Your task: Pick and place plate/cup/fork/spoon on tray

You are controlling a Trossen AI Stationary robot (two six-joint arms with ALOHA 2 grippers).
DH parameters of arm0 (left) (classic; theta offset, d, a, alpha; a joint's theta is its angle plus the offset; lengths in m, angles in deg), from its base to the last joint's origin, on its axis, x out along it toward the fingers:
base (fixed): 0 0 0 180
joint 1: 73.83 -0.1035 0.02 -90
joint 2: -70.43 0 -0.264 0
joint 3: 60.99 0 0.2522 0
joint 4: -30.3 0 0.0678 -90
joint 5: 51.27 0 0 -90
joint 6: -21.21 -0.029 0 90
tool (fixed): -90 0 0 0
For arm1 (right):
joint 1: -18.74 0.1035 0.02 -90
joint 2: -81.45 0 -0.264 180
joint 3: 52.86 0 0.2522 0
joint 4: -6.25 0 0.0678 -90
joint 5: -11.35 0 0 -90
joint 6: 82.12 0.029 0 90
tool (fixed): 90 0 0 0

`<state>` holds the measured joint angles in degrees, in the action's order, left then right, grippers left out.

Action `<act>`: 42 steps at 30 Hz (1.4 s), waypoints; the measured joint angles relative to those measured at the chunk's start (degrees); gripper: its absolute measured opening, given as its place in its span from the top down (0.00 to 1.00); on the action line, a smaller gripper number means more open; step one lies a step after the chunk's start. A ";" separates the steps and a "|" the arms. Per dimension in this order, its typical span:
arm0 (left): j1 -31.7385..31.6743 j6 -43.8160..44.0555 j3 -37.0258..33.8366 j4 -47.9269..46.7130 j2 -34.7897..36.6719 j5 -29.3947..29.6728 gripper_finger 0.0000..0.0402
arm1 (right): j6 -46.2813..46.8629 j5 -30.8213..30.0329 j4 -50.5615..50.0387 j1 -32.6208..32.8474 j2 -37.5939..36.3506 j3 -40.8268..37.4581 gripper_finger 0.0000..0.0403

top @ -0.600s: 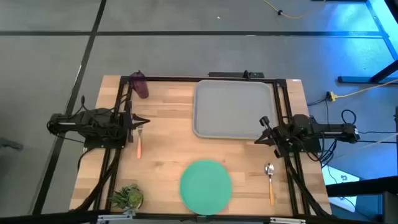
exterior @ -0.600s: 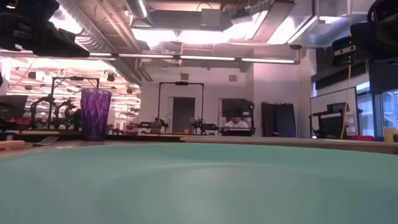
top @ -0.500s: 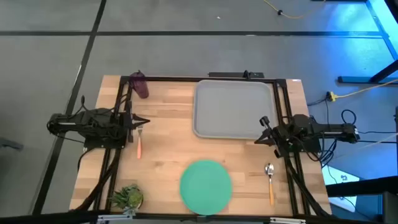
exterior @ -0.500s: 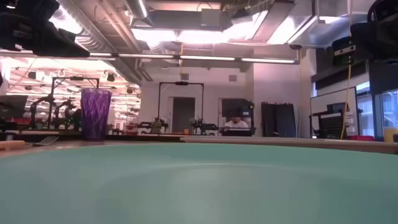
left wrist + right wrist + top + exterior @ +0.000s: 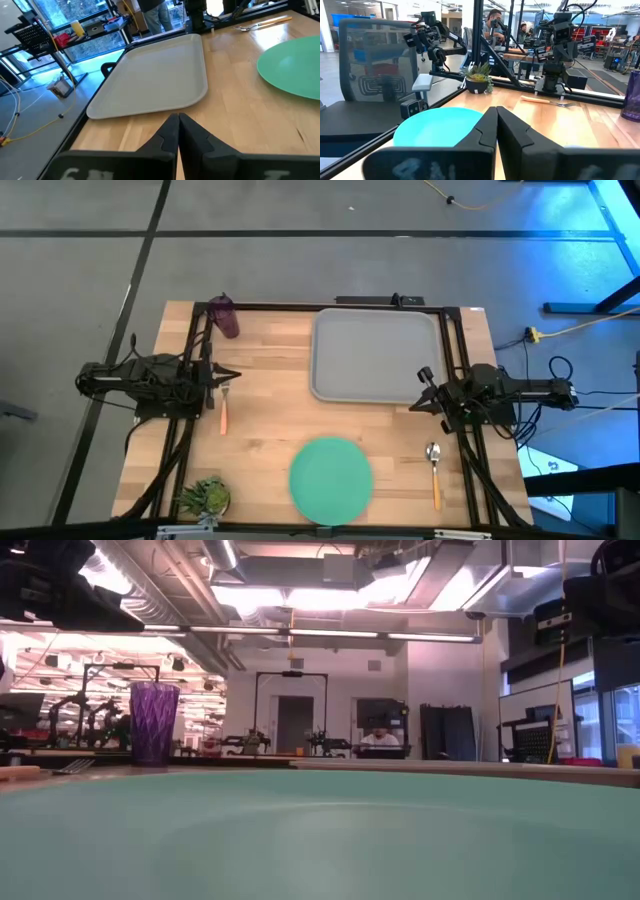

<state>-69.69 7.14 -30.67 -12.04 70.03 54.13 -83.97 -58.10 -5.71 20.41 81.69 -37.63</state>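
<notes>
Right end effector (image 5: 496,112): both dark fingers pressed together, tips touching, nothing between them. Plate (image 5: 440,127) sits on the desk (image 5: 580,130) just beside the fingertips, looks cyan here, flat, close to the desk edge. Fork (image 5: 547,101) lies flat well ahead of the end effector, orange handle, tines pointing away from the plate side. Small potted plant (image 5: 477,80) farther out, beyond the plate. Cup (image 5: 632,95) at the frame edge, upright, only partly in view. Left arm (image 5: 555,55) stands beyond the fork, across the desk. Office chair (image 5: 377,65) off the desk on the plate side. People (image 5: 495,22) seated in the room behind.
</notes>
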 joint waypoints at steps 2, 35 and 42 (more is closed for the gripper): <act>0.00 0.00 0.00 0.00 0.01 0.00 1.00 | 0.00 0.00 0.00 0.02 0.00 0.00 0.97; 0.00 0.02 0.00 0.00 0.01 1.50 1.00 | 0.12 0.00 0.02 0.01 0.00 0.00 0.97; 0.00 0.04 0.00 0.01 0.01 1.62 1.00 | 0.07 0.02 0.04 0.02 0.00 -0.02 0.97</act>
<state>-69.69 7.18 -30.67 -12.03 70.04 55.75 -83.90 -58.08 -5.66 20.43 81.68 -37.65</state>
